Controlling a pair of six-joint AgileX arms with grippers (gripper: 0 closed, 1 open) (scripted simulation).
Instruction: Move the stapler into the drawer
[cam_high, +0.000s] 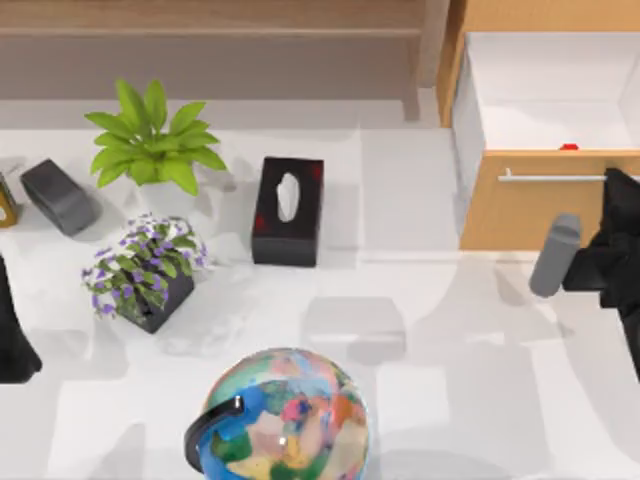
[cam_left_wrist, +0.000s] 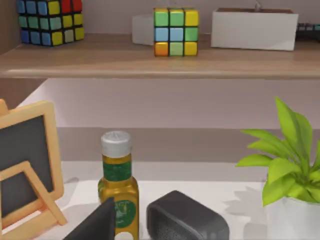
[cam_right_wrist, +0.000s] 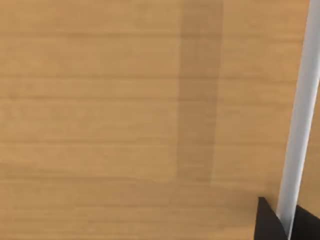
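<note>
The drawer (cam_high: 520, 215) stands pulled out at the desk's (cam_high: 450, 330) far right, its white inside open to above. The right pincer (cam_right_wrist: 285, 222) is clamped on the handle (cam_high: 550, 177), with a dark finger on each side of the bar. The stapler (cam_high: 58, 196) is already in the drawer, where a bit of red shows. The left pincer (cam_left_wrist: 97, 225) sits low by the oil bottle and a dark grey block; whether it is open or closed I cannot tell. The step in hand looks like pushing the drawer closed. The right arm should stay at the bar and push the drawer shut. The left has nothing to grasp and should stay clear, avoiding the oil bottle (cam_left_wrist: 118, 185) beside it. The stapler is red; the dark grey block has rounded corners and a dull, possibly ribbed skin. The drawer front is smooth, pale orange-brown wood with fine grain. The handle is a thin, bright metal rod.
</note>
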